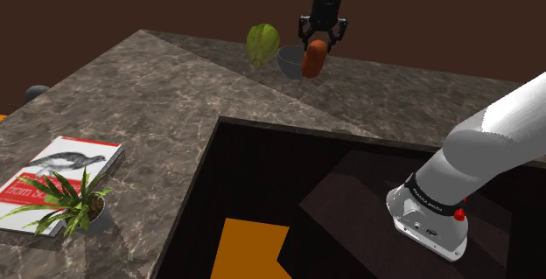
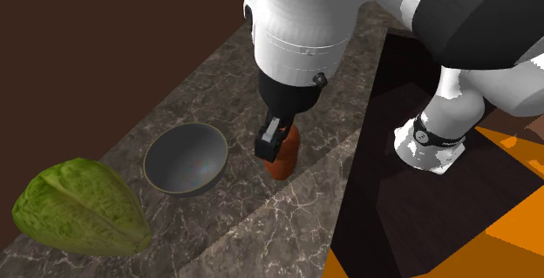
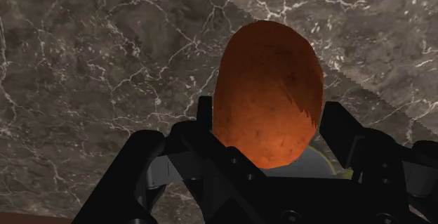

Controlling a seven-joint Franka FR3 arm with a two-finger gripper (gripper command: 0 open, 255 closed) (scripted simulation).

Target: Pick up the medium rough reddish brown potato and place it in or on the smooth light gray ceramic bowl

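A reddish-brown potato (image 1: 312, 59) (image 2: 282, 157) (image 3: 268, 93) hangs above the dark marble counter, clasped between the black fingers of my gripper (image 1: 317, 43) (image 2: 277, 143) (image 3: 270, 135). The grey bowl (image 1: 290, 60) (image 2: 185, 159) stands upright and empty on the counter. In the second exterior view the potato is to the bowl's right, off its rim and a little above the counter. In the shoulder view the potato overlaps the bowl's right side.
A green cabbage (image 1: 262, 44) (image 2: 80, 207) lies beside the bowl, away from the potato. A book (image 1: 54, 177) and a small potted plant (image 1: 77, 201) sit at the counter's near left. A dark recess (image 1: 289, 198) with an orange floor patch opens beside my stand.
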